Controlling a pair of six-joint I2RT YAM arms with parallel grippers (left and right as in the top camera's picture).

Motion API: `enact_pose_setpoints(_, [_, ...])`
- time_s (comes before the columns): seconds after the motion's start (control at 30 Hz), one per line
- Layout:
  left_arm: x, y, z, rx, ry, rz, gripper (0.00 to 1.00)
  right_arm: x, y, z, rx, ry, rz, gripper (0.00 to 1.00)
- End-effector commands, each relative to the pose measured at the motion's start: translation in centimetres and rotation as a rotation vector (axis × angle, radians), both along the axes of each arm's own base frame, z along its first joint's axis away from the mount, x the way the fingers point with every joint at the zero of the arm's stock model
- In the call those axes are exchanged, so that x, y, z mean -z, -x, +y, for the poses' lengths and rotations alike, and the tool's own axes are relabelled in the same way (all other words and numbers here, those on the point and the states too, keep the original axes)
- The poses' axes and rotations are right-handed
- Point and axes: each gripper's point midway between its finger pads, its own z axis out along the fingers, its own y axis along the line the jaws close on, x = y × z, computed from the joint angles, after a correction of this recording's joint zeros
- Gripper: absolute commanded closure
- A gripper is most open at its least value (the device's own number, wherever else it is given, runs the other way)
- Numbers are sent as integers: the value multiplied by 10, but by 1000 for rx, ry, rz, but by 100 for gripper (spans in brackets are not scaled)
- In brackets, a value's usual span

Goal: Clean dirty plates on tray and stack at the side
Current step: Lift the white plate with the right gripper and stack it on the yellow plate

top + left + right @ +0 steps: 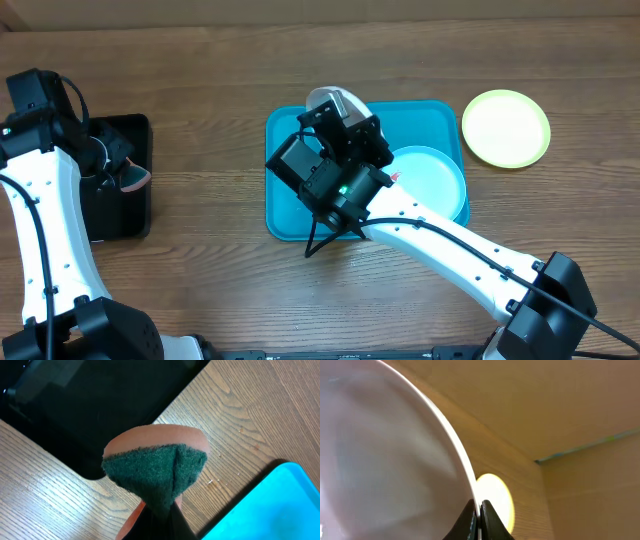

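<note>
1. Between the right gripper's (480,510) fingertips, clamped tight, sits the rim of the white plate (385,450), held on edge above the tray (285,215).
2. Well off to that gripper's left, the left gripper (157,512) is closed on a sponge (150,472), green scouring face outward, high above the black tray (90,405).
3. The step in hand looks to be setting the white plate down. Doing it well likely means lowering the plate until it lies flat before letting go. A hard push at the free edge could lever the plate out of a two-finger hold.
4. Below and to the right of the right gripper, the tray holds the blue plate (435,180), lying flat, with a small red mark at its nearer rim.
5. Further right, past the tray's edge, the yellow plate (505,128) lies alone on the table (200,290), outside either container.
6. Whatever the black tray holds beneath the left gripper cannot be made out.
</note>
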Motion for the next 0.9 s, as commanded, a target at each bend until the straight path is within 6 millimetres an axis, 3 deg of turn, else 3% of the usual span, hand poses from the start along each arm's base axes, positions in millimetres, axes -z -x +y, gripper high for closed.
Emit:
enact_pose_setpoints(0.0, [1, 1, -3, 7, 10, -1, 96, -9, -4, -3, 0, -51, 3, 96])
enact_pose_setpoints(0.2, [1, 1, -3, 7, 11, 0, 96, -29, -3, -21, 71, 50, -91, 96])
enact_pose_setpoints(0.37, [1, 1, -4, 9, 11, 1, 96, -10, -7, -8, 19, -42, -9, 96])
enact_pose_setpoints(0.6, [1, 0, -4, 9, 10, 0, 96, -4, -14, -16, 43, -67, 3, 96])
enact_pose_setpoints(0.67, [1, 0, -4, 9, 10, 0, 96, 5, -18, -11, 31, -149, 36, 96])
enact_pose_setpoints(0.77, [1, 0, -4, 14, 8, 0, 96, 42, -31, 3, -44, -435, 247, 96])
enact_pose_setpoints(0.87, [1, 0, -4, 30, 2, 1, 96, 61, -43, -6, -50, -660, 390, 96])
